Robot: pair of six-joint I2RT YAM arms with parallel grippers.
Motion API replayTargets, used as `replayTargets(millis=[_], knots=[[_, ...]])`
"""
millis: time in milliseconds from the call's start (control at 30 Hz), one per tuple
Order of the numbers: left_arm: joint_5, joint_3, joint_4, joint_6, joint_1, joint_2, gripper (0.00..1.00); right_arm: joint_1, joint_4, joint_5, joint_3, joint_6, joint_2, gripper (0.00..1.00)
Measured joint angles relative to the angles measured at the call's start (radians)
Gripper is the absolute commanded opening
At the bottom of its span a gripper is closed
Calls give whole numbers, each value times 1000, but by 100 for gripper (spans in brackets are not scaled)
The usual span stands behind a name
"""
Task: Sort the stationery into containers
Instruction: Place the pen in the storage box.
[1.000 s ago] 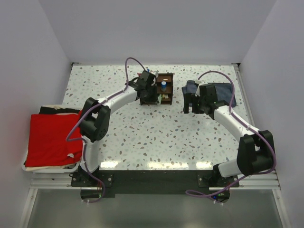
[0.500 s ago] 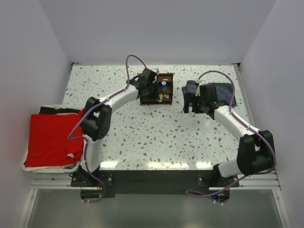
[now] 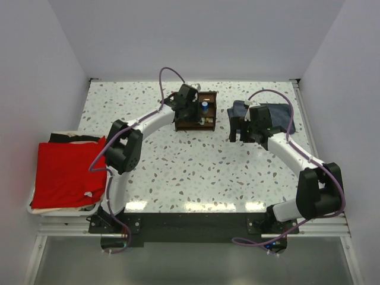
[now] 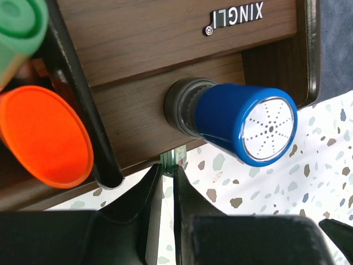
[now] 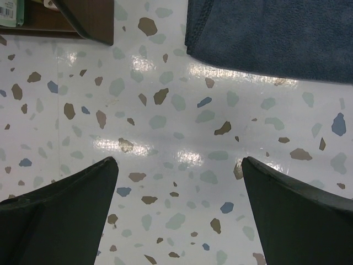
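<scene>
The dark brown wooden organizer (image 4: 165, 33) fills the left wrist view; from above it stands at the back centre (image 3: 205, 119). In its compartments are a blue cylinder (image 4: 237, 121), an orange highlighter end (image 4: 44, 135) and a green pen end (image 4: 19, 22). My left gripper (image 4: 168, 171) is at the organizer's edge, shut on a pale green tube (image 4: 177, 157) that shows at its tips. From above, the left gripper (image 3: 189, 108) is over the organizer's left side. My right gripper (image 5: 177, 161) hangs open over bare table, holding nothing, right of the organizer (image 5: 83, 14).
A folded blue-grey cloth (image 3: 276, 116) lies at the back right, just beyond the right gripper (image 3: 237, 132); in the right wrist view the blue-grey cloth (image 5: 270, 33) is at the top. A red cloth (image 3: 62, 172) rests in a white tray (image 3: 35, 208) at the left edge.
The left gripper has shifted slightly toward the back, further over the organizer, still shut on the tube. The right arm has not moved.
</scene>
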Motion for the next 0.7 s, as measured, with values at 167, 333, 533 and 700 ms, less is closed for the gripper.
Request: replayTargets(millis=[167,333,533,700], knots=[[0,0,3,13,0,2,32,-2,3,0,0,2,0,99],[14,0,14,21,-3,5,41,-3,6,0,0,4,5,99],[18,0,27,21,-6,5,42,-3,6,0,0,5,5,99],[18,-8,24,24,-5,0,43,-4,6,0,0,4,5,99]])
